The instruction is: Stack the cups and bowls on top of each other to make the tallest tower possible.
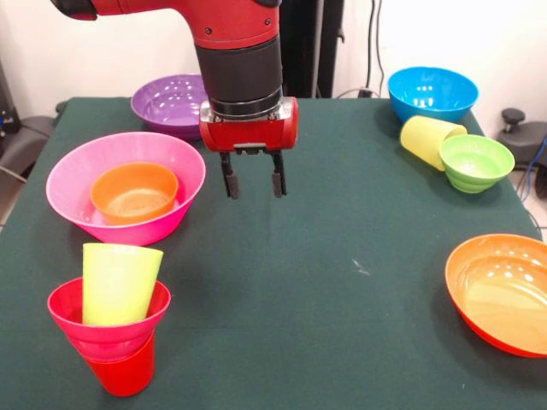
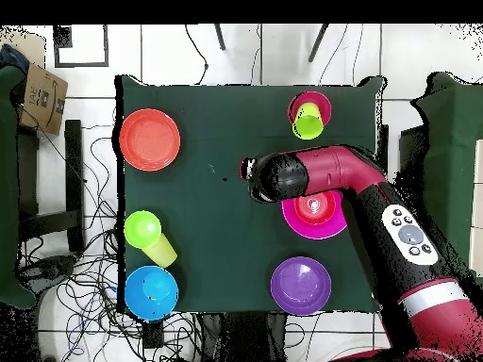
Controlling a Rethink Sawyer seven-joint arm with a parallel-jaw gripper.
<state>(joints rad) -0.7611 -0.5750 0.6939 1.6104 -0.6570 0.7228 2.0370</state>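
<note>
On the green worktop [image 1: 342, 282] a small tower [image 1: 111, 329] is seen at one corner: a red cup [image 1: 124, 371] stands upright, a small magenta bowl [image 1: 107, 329] is seated in its mouth, and a lime green cup [image 1: 118, 282] is set in that bowl, leaning slightly. Near it, a large pink bowl [image 1: 124, 184] is found with a small orange bowl [image 1: 134, 192] nested inside. A purple bowl [image 1: 168, 104] is placed beyond the pink one, partly hidden by the arm in the front view. Across the worktop, a blue bowl [image 1: 432, 94] is set at the corner; a pale yellow cup [image 1: 427, 139] is laid on its side just beside it, its mouth against a small ribbed green bowl [image 1: 475, 162]. A large orange bowl [image 1: 504, 290] is placed well apart from these, at the remaining corner. The hand [image 1: 254, 182] is held above bare cloth beside the pink bowl, its two dark fingers [image 1: 230, 179] spread apart and pointing down, with nothing held between them.
</note>
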